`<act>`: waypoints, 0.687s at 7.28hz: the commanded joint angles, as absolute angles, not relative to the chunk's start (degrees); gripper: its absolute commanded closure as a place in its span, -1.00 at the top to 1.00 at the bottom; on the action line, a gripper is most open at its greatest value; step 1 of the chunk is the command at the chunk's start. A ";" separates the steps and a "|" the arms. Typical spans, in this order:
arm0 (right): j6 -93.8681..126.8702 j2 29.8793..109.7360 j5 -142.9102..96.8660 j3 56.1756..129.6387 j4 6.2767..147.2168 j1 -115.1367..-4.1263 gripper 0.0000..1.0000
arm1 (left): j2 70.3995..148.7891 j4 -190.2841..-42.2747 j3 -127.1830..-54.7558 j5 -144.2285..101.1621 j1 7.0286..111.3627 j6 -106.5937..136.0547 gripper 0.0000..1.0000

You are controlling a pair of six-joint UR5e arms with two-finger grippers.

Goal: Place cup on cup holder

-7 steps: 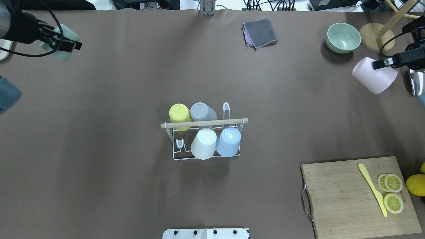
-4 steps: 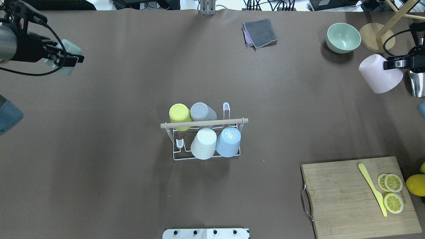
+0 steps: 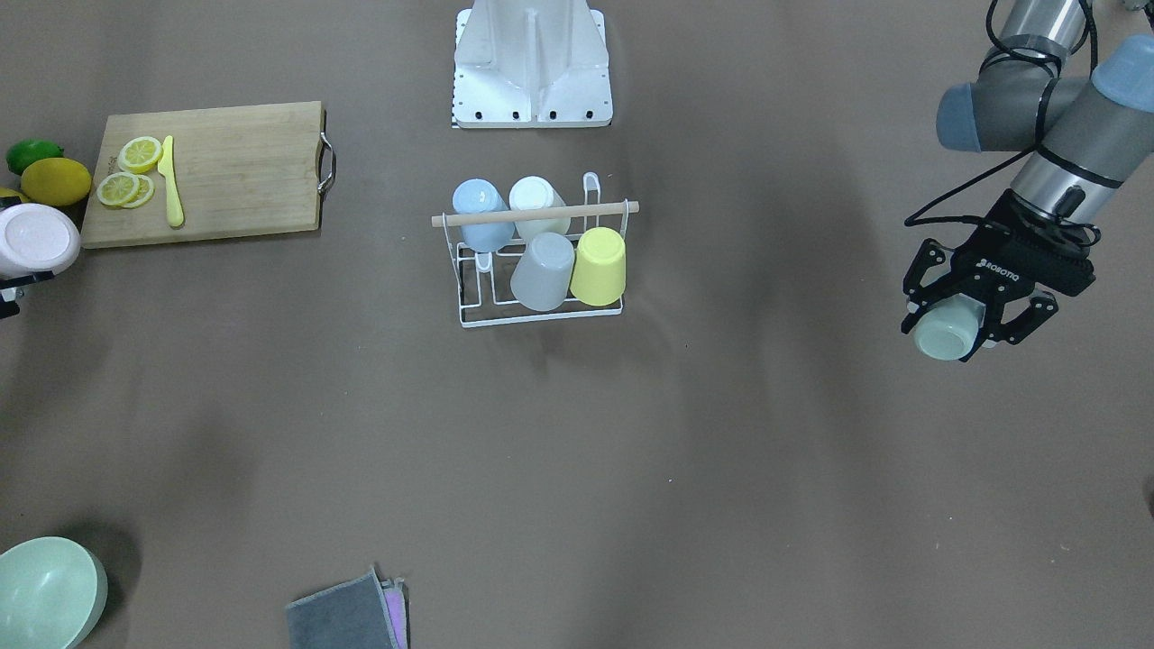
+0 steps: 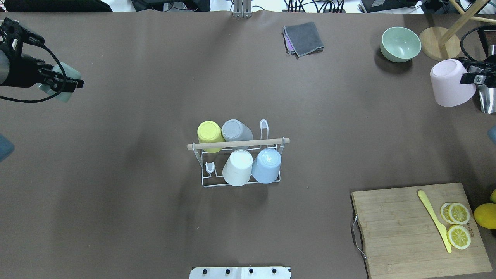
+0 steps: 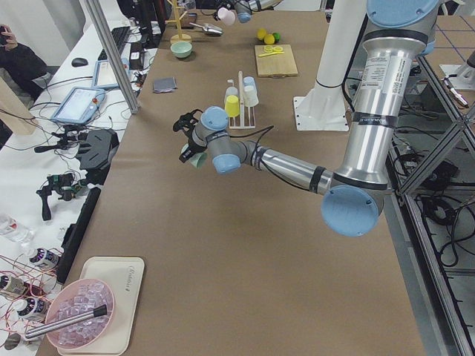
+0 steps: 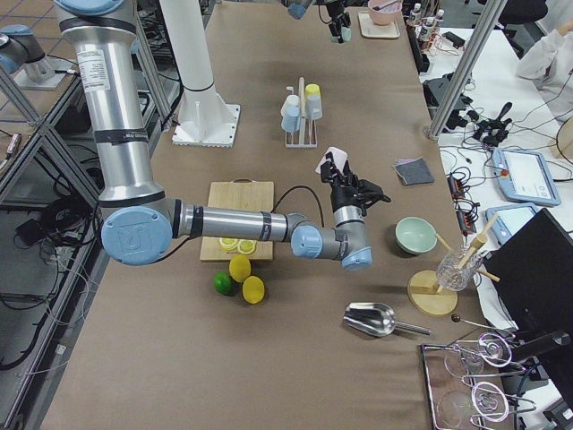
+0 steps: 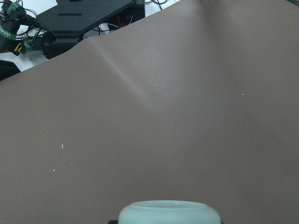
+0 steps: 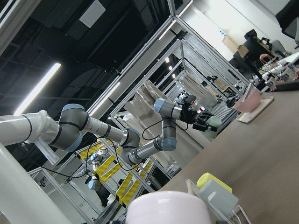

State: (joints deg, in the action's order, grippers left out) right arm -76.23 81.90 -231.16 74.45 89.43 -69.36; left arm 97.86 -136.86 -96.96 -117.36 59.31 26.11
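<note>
The cup holder point(image 4: 205, 185) is a white wire rack with a wooden rod point(image 4: 271, 141) at the table's middle, also in the front-facing view point(image 3: 469, 322). Yellow point(image 4: 209, 133), grey point(image 4: 235, 130), white point(image 4: 238, 167) and light blue point(image 4: 267, 165) cups sit upside down on it. Two prongs point(image 4: 264, 126) stand bare. My left gripper point(image 4: 64, 83) is shut on a pale green cup point(image 3: 944, 333) in the air at the far left; its base shows in the left wrist view point(image 7: 168, 212). My right gripper point(image 4: 471, 77) is shut on a pink cup point(image 4: 449, 83) at the far right, base up.
A wooden cutting board point(image 4: 403, 232) with lemon slices point(image 4: 459, 224) and a yellow knife point(image 4: 434, 221) lies near right, a lemon point(image 4: 485, 215) beside it. A green bowl point(image 4: 401, 43), a wooden stand point(image 4: 440, 42) and a grey cloth point(image 4: 303, 38) lie at the back. A metal scoop point(image 4: 486, 97) is under the right arm.
My left gripper has moved with the green cup nearer the robot and leftward. My right gripper has carried the pink cup rightward and away, turning its base more upward.
</note>
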 commanded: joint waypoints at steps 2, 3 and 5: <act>-94.35 79.64 -231.76 74.44 89.21 -66.98 -0.43 | 95.38 -136.84 -98.69 -117.33 59.85 26.10 -1.00; -95.00 79.28 -231.94 74.79 88.95 -65.58 -0.43 | 95.36 -136.76 -98.79 -117.33 59.85 26.10 -1.00; -96.93 75.96 -231.94 74.89 88.77 -63.82 -0.43 | 95.01 -136.76 -98.53 -117.33 59.59 26.10 -1.00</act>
